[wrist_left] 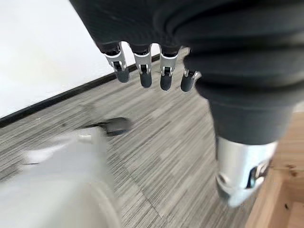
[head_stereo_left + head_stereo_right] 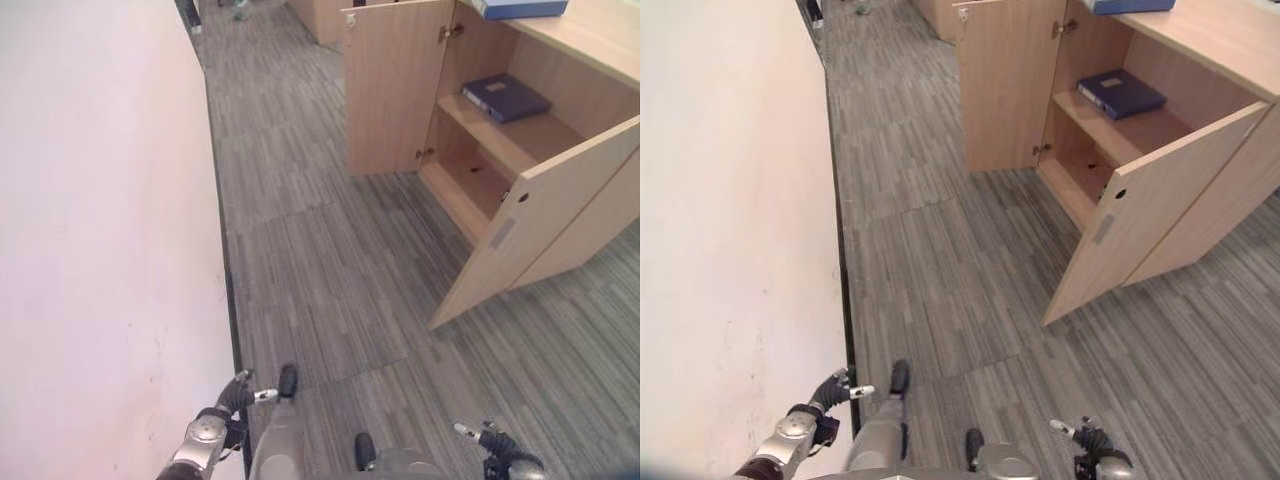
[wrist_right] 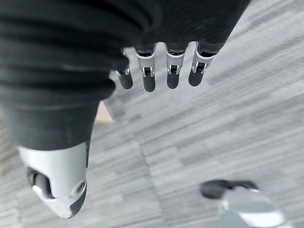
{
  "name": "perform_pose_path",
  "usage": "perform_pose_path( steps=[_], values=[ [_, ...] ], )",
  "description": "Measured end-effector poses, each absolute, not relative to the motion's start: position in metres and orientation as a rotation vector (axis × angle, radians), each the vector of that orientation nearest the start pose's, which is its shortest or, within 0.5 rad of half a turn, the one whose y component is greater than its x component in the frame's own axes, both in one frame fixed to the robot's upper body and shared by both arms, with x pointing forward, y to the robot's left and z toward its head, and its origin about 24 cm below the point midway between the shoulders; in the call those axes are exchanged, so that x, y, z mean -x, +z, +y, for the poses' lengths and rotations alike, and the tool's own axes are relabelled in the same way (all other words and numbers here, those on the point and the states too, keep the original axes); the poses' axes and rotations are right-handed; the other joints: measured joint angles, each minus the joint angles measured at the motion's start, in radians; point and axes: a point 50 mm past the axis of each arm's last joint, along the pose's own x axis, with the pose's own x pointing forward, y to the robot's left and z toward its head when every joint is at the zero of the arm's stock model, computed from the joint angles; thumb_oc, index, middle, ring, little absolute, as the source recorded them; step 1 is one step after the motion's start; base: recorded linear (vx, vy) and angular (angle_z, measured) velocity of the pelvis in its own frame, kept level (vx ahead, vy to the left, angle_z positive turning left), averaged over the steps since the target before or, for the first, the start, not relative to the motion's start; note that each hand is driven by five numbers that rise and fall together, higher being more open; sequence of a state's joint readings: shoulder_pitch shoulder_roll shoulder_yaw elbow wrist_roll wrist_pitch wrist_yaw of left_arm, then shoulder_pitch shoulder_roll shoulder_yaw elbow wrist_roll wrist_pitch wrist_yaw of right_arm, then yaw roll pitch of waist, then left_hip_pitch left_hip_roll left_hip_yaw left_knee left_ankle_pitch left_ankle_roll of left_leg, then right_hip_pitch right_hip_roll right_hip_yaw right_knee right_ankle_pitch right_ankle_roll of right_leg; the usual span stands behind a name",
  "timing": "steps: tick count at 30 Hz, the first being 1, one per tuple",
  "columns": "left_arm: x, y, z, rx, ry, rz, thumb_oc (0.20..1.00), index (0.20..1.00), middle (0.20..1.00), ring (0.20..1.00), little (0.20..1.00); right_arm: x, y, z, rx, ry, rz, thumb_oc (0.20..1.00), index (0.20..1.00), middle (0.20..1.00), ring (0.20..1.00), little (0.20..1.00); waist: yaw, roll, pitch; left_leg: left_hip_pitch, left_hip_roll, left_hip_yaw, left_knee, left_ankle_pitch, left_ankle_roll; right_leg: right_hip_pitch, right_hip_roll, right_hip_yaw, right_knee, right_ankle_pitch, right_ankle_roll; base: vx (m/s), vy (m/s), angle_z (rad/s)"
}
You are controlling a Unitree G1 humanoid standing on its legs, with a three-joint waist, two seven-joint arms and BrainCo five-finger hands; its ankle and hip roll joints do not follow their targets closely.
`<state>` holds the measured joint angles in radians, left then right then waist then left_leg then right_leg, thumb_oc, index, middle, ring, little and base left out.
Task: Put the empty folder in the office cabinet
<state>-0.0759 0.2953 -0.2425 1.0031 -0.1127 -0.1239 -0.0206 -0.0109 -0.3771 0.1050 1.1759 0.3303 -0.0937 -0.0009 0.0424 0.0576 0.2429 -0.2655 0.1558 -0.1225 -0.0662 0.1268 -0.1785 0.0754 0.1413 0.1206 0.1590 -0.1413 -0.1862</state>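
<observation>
Left hand: the left hand [image 1: 156, 42] hangs low at the near left, beside the white wall [image 2: 100, 230], fingers [image 1: 144, 71] straight and relaxed, thumb apart, holding nothing above the carpet.
Right hand: the right hand [image 3: 118, 42] hangs at the near right, fingers [image 3: 173, 71] likewise loose and straight, thumb apart, nothing in its grasp, striped carpet below.
Floor: grey striped carpet floor [image 2: 330, 270] runs from the hands to the cabinet, a dark skirting line along the foot of the wall on the left.
Cabinet: a light wooden office cabinet [image 2: 590, 40] stands at the far right, well apart from both hands, with both doors swung open.
Left door: the left door [image 2: 395, 90] stands wide, turned out toward the far left on its hinges.
Right door: the right door [image 2: 540, 220] swings out toward the near side, its lower corner over the carpet.
Folder: a dark blue folder [image 2: 505, 97] lies flat on the upper shelf [image 2: 500, 140] inside the cabinet, between the two open doors.
Lower compartment: the bottom compartment [image 2: 475, 180] beneath the shelf lies in shade; the part in view looks empty.
Cabinet top: a blue object [image 2: 520, 8] rests on the top at the far edge, cut off by the frame.
</observation>
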Motion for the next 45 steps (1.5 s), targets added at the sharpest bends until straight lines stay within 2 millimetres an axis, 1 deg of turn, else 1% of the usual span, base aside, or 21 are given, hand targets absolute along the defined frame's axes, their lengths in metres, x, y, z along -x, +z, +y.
perform_pose_path(
  steps=[6, 10, 12, 13, 14, 16, 20, 22, 24, 27, 29, 31, 32, 33, 36, 38, 40, 42, 43, 44, 45],
  values=[
    [-0.152, -0.131, 0.239, -0.269, 0.008, 0.891, 1.000, 1.000, 1.000, 1.000, 1.000, -0.120, -0.135, -0.284, 0.108, -0.302, 1.019, 1.000, 1.000, 1.000, 1.000, 1.000, 0.059, -0.038, 0.007, -0.028, 0.000, -0.160, 0.017, 0.005, 0.017, 0.108, -0.024, 0.194, 0.075, -0.138, 0.062, 0.34, 0.225, -0.93],
    [-0.138, -0.135, 0.244, -0.254, 0.038, 0.930, 1.000, 1.000, 1.000, 1.000, 1.000, -0.111, -0.138, -0.284, 0.106, -0.307, 1.058, 1.000, 1.000, 1.000, 1.000, 1.000, 0.089, -0.068, -0.034, -0.038, -0.004, -0.182, 0.075, 0.005, 0.018, 0.217, -0.134, 0.283, 0.012, -0.200, 0.116, 0.23, 0.357, -0.89],
    [-0.126, -0.141, 0.240, -0.237, 0.040, 0.967, 1.000, 1.000, 1.000, 1.000, 1.000, -0.098, -0.140, -0.288, 0.114, -0.319, 1.085, 1.000, 1.000, 1.000, 1.000, 1.000, 0.089, -0.046, -0.084, -0.017, -0.003, -0.152, 0.089, 0.018, 0.039, 0.269, -0.179, 0.315, -0.017, -0.209, 0.142, 0.18, 0.325, -0.45],
    [-0.127, -0.140, 0.247, -0.249, 0.059, 0.975, 1.000, 1.000, 1.000, 1.000, 1.000, -0.093, -0.146, -0.276, 0.085, -0.303, 1.109, 1.000, 1.000, 1.000, 1.000, 1.000, 0.088, -0.092, -0.088, -0.027, -0.056, -0.114, 0.132, 0.066, -0.007, 0.278, -0.231, 0.320, 0.006, -0.219, 0.168, 0.18, 0.368, -0.15],
    [-0.134, -0.136, 0.252, -0.256, 0.072, 0.950, 1.000, 1.000, 1.000, 1.000, 1.000, -0.092, -0.152, -0.260, 0.042, -0.280, 1.120, 1.000, 1.000, 1.000, 1.000, 1.000, 0.084, -0.139, -0.099, -0.022, -0.103, -0.097, 0.137, 0.061, 0.047, 0.236, -0.268, 0.318, 0.063, -0.218, 0.220, 0.26, 0.507, 0.09],
    [-0.169, -0.122, 0.242, -0.272, 0.023, 0.838, 1.000, 1.000, 1.000, 1.000, 1.000, -0.094, -0.153, -0.257, -0.003, -0.297, 1.109, 1.000, 1.000, 1.000, 1.000, 1.000, 0.077, -0.145, -0.104, -0.058, -0.191, -0.061, 0.247, -0.031, 0.132, 0.199, -0.313, 0.307, 0.096, -0.022, 0.308, 0.24, 0.429, 0.19],
    [-0.176, -0.118, 0.241, -0.290, 0.002, 0.809, 1.000, 1.000, 1.000, 1.000, 1.000, -0.106, -0.150, -0.255, -0.015, -0.295, 1.074, 1.000, 1.000, 1.000, 1.000, 1.000, 0.055, -0.085, -0.089, 0.005, -0.180, -0.006, 0.239, -0.079, 0.201, 0.058, -0.286, 0.304, 0.328, 0.223, 0.378, 0.05, 0.352, -0.46],
    [-0.184, -0.111, 0.241, -0.279, 0.005, 0.762, 1.000, 1.000, 1.000, 1.000, 1.000, -0.107, -0.150, -0.254, -0.054, -0.337, 1.058, 1.000, 1.000, 1.000, 1.000, 1.000, 0.050, -0.074, -0.069, 0.027, -0.172, 0.062, 0.260, -0.109, 0.241, -0.060, -0.327, 0.213, 0.449, 0.210, 0.354, 0.00, 0.401, -0.86],
    [-0.192, -0.104, 0.240, -0.262, 0.011, 0.719, 1.000, 1.000, 1.000, 1.000, 1.000, -0.105, -0.151, -0.253, -0.066, -0.356, 1.060, 1.000, 1.000, 1.000, 1.000, 1.000, 0.039, -0.040, -0.045, 0.077, -0.146, 0.154, 0.211, -0.128, 0.273, -0.217, -0.398, -0.013, 0.440, 0.188, 0.322, 0.09, 0.414, -1.18],
    [-0.179, -0.109, 0.247, -0.249, 0.049, 0.746, 1.000, 1.000, 1.000, 1.000, 1.000, -0.092, -0.155, -0.250, -0.068, -0.359, 1.099, 1.000, 1.000, 1.000, 1.000, 1.000, 0.019, -0.022, -0.040, 0.191, -0.124, 0.224, 0.078, -0.094, 0.260, -0.262, -0.332, -0.166, 0.405, 0.060, 0.338, 0.15, 0.271, -0.88],
    [-0.174, -0.110, 0.250, -0.255, 0.052, 0.756, 1.000, 1.000, 1.000, 1.000, 1.000, -0.083, -0.157, -0.251, -0.066, -0.374, 1.118, 1.000, 1.000, 1.000, 1.000, 1.000, -0.009, -0.047, -0.041, 0.230, -0.124, 0.298, 0.049, -0.105, 0.260, -0.288, -0.300, -0.283, 0.355, 0.009, 0.332, 0.20, 0.181, -1.05],
    [-0.153, -0.117, 0.256, -0.257, 0.060, 0.820, 1.000, 1.000, 1.000, 1.000, 1.000, -0.085, -0.156, -0.252, -0.061, -0.385, 1.115, 1.000, 1.000, 1.000, 1.000, 1.000, 0.004, -0.077, -0.040, 0.275, -0.131, 0.404, 0.028, -0.118, 0.236, -0.272, -0.335, -0.568, 0.243, -0.012, 0.294, 0.08, -0.026, -1.36],
    [-0.147, -0.121, 0.253, -0.249, 0.050, 0.842, 1.000, 1.000, 1.000, 1.000, 1.000, -0.081, -0.157, -0.253, -0.059, -0.390, 1.127, 1.000, 1.000, 1.000, 1.000, 1.000, -0.004, -0.089, -0.039, 0.285, -0.135, 0.422, 0.039, -0.129, 0.227, -0.230, -0.345, -0.633, 0.174, 0.003, 0.270, 0.12, -0.111, -0.72],
    [-0.143, -0.124, 0.244, -0.232, 0.033, 0.847, 1.000, 1.000, 1.000, 1.000, 1.000, -0.069, -0.159, -0.253, -0.055, -0.395, 1.153, 1.000, 1.000, 1.000, 1.000, 1.000, -0.014, -0.081, -0.045, 0.299, -0.122, 0.431, 0.063, -0.156, 0.198, -0.201, -0.332, -0.646, 0.143, 0.017, 0.236, 0.11, -0.116, -0.47],
    [-0.140, -0.124, 0.244, -0.230, 0.020, 0.847, 1.000, 1.000, 1.000, 1.000, 1.000, -0.068, -0.159, -0.253, -0.053, -0.393, 1.157, 1.000, 1.000, 1.000, 1.000, 1.000, -0.023, -0.083, -0.051, 0.221, -0.038, 0.469, 0.345, -0.244, 0.104, -0.219, -0.218, -0.452, 0.122, -0.003, 0.148, 0.10, -0.054, -0.59],
    [-0.145, -0.123, 0.240, -0.222, 0.007, 0.834, 1.000, 1.000, 1.000, 1.000, 1.000, -0.072, -0.156, -0.259, -0.043, -0.403, 1.136, 1.000, 1.000, 1.000, 1.000, 1.000, -0.034, -0.077, -0.047, 0.062, 0.025, 0.403, 0.656, -0.240, 0.088, -0.204, -0.205, -0.431, 0.105, 0.024, 0.114, 0.05, 0.059, -0.57],
    [-0.155, -0.122, 0.227, -0.188, -0.004, 0.807, 1.000, 1.000, 1.000, 1.000, 1.000, -0.075, -0.152, -0.272, -0.005, -0.417, 1.132, 1.000, 1.000, 1.000, 1.000, 1.000, -0.055, -0.033, -0.028, -0.019, 0.038, 0.257, 0.772, -0.225, 0.067, -0.184, -0.175, -0.378, 0.106, 0.028, 0.108, 0.16, 0.225, -0.76],
    [-0.155, -0.123, 0.225, -0.180, 0.002, 0.803, 1.000, 1.000, 1.000, 1.000, 1.000, -0.079, -0.149, -0.278, -0.001, -0.433, 1.109, 1.000, 1.000, 1.000, 1.000, 1.000, -0.069, -0.024, -0.033, -0.002, 0.041, 0.228, 0.674, -0.207, 0.066, -0.165, -0.166, -0.337, 0.075, 0.037, 0.118, 0.25, 0.355, -0.85],
    [-0.160, -0.121, 0.223, -0.178, -0.002, 0.786, 1.000, 1.000, 1.000, 1.000, 1.000, -0.080, -0.148, -0.279, -0.009, -0.440, 1.106, 1.000, 1.000, 1.000, 1.000, 1.000, -0.077, -0.022, -0.034, 0.016, 0.052, 0.220, 0.582, -0.180, 0.065, -0.151, -0.161, -0.310, 0.050, 0.030, 0.156, 0.26, 0.384, -0.81],
    [-0.169, -0.118, 0.213, -0.157, -0.014, 0.760, 1.000, 1.000, 1.000, 1.000, 1.000, -0.079, -0.148, -0.281, -0.015, -0.456, 1.110, 1.000, 1.000, 1.000, 1.000, 1.000, -0.092, 0.027, -0.033, 0.038, 0.091, 0.204, 0.451, -0.144, 0.067, -0.152, -0.163, -0.309, 0.084, -0.010, 0.243, 0.28, 0.379, -0.80],
    [-0.171, -0.118, 0.213, -0.148, -0.005, 0.748, 1.000, 1.000, 1.000, 1.000, 1.000, -0.082, -0.146, -0.286, -0.007, -0.463, 1.099, 1.000, 1.000, 1.000, 1.000, 1.000, -0.088, 0.025, -0.031, 0.041, 0.139, 0.185, 0.383, -0.131, 0.054, -0.196, -0.167, -0.292, 0.193, -0.038, 0.174, 0.43, 0.500, -0.37]
  ],
)
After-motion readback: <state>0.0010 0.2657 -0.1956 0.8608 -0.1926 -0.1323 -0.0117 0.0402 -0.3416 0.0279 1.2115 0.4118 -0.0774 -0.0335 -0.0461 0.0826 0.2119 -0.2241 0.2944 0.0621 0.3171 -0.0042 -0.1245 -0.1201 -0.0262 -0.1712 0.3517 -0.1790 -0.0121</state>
